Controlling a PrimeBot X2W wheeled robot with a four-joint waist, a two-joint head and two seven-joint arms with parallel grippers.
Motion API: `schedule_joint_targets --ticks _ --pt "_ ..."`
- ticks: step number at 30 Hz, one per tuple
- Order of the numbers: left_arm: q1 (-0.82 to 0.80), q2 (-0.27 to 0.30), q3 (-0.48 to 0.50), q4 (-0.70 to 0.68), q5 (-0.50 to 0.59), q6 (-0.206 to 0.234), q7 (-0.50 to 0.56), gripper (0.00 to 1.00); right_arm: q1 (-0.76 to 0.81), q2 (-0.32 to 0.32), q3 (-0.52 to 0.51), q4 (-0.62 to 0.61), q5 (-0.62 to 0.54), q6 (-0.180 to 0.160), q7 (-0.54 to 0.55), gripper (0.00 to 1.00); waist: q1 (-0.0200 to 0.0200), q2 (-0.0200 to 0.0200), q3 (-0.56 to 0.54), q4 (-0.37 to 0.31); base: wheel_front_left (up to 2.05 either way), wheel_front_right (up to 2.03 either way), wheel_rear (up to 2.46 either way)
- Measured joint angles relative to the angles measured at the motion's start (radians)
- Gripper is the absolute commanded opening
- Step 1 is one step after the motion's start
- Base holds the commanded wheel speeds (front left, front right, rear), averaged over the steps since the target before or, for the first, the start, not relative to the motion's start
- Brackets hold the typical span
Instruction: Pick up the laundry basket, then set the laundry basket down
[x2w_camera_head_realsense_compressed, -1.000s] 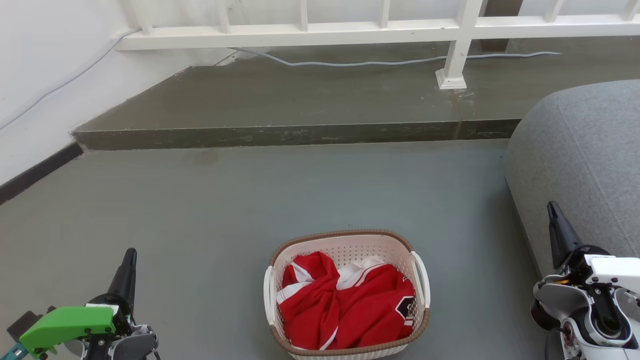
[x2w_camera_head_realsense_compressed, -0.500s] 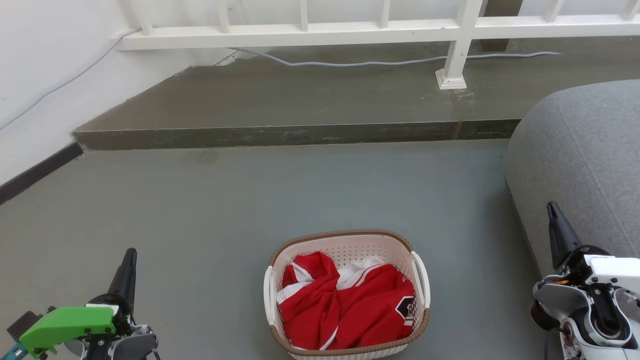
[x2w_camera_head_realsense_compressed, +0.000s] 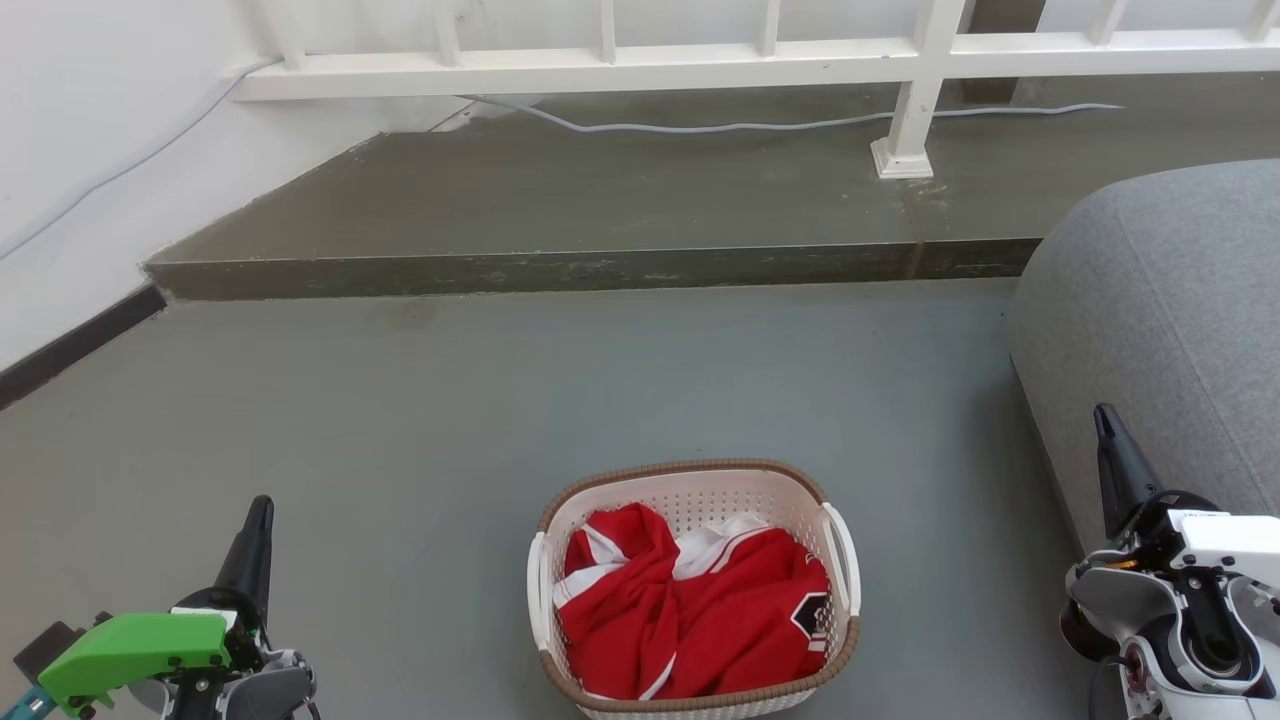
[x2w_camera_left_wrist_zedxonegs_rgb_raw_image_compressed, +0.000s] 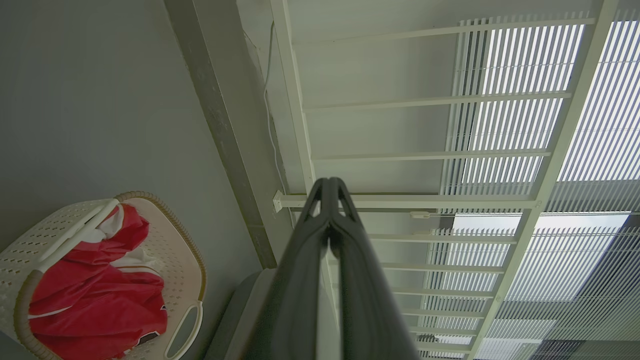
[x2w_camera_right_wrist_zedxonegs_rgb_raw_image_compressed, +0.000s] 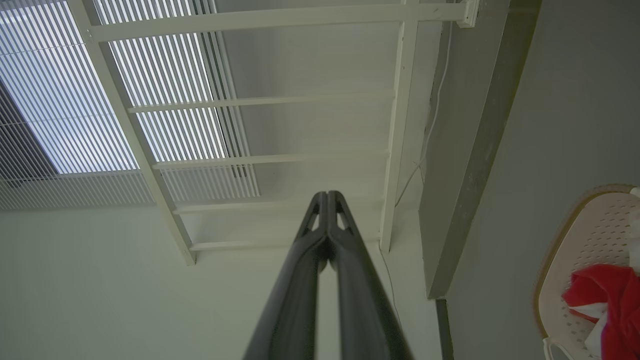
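Left gripper (x2w_camera_head_realsense_compressed: 256, 535) first: I am seeing its two dark fingers pressed together with nothing between them, pointing forward over the bare grey floor (x2w_camera_head_realsense_compressed: 400, 420) at the lower left, and the left wrist view is showing the same closed pair (x2w_camera_left_wrist_zedxonegs_rgb_raw_image_compressed: 328, 200). Moving right, the laundry basket (x2w_camera_head_realsense_compressed: 690, 467) is sitting on the floor low in the middle of the head view, between the two arms and apart from both, with a red garment (x2w_camera_head_realsense_compressed: 690, 620) heaped inside. Its left handle (x2w_camera_head_realsense_compressed: 537, 590) and right handle (x2w_camera_head_realsense_compressed: 845, 560) are facing outward, one toward each arm, so the handle-to-handle line is running across my front; I am judging this a two-arm lift, each gripper swinging inward and down to its own handle, neither one clearly nearer. Further right, the right gripper (x2w_camera_head_realsense_compressed: 1110, 450) is also pointing forward with fingers shut and empty, as the right wrist view (x2w_camera_right_wrist_zedxonegs_rgb_raw_image_compressed: 327, 200) is confirming. Room is looking generous on the left and ahead up to the raised step (x2w_camera_head_realsense_compressed: 560, 270), but the grey sofa (x2w_camera_head_realsense_compressed: 1160, 330) is crowding the right arm, so I am expecting less clearance on that side.
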Motion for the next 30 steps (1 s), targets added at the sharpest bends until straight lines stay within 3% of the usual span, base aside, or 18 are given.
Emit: schedule_joint_targets --ticks 30 --pt "-0.002 -0.001 0.002 0.001 0.000 0.000 0.003 0.00 0.000 0.002 -0.003 0.000 0.000 0.000 0.003 0.00 0.0000 0.0000 0.000 0.000 0.00 0.00 0.00"
